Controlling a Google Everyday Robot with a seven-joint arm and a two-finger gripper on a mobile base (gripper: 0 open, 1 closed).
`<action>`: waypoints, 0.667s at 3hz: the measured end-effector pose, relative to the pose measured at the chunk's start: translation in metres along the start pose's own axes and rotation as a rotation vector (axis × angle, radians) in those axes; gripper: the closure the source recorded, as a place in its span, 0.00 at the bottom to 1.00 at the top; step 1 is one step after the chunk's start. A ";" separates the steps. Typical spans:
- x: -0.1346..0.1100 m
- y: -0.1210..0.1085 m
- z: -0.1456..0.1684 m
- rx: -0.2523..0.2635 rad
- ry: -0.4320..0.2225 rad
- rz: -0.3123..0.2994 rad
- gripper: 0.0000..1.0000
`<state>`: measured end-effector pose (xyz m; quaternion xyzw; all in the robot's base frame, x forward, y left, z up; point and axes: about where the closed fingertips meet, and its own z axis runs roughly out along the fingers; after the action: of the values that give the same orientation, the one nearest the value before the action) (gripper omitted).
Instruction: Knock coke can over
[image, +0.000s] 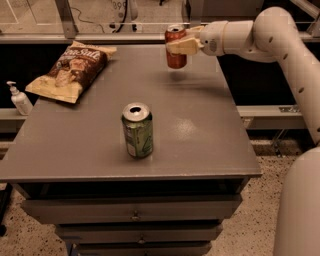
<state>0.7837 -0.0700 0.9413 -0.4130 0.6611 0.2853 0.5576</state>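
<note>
Presently, the coke can (176, 61) is found above the far edge of the bench (205, 135), right of centre, held upright with its silver top showing. The pincer (181, 46) is noted at the can's mid-height, reaching in from the right on a pale arm (260, 35). One tan finger is laid across the can's front face, and the pincer is judged to be clamped on the coke can. A dark shadow is seen on the bench just below the can's base; the base is clear of the surface. A green can (137, 131) is observed upright near the bench's middle, well apart from the coke can. A chip bag (70, 70) is recorded lying flat at the far left corner. A pump bottle (19, 98) is seen just beside the bench's left edge, off its top. Drawers (135, 212) are noted beneath the top.
</note>
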 end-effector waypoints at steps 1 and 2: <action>-0.005 0.029 -0.023 -0.078 0.168 -0.140 1.00; -0.003 0.053 -0.039 -0.168 0.357 -0.300 1.00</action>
<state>0.7187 -0.0755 0.9483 -0.5954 0.6543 0.1758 0.4318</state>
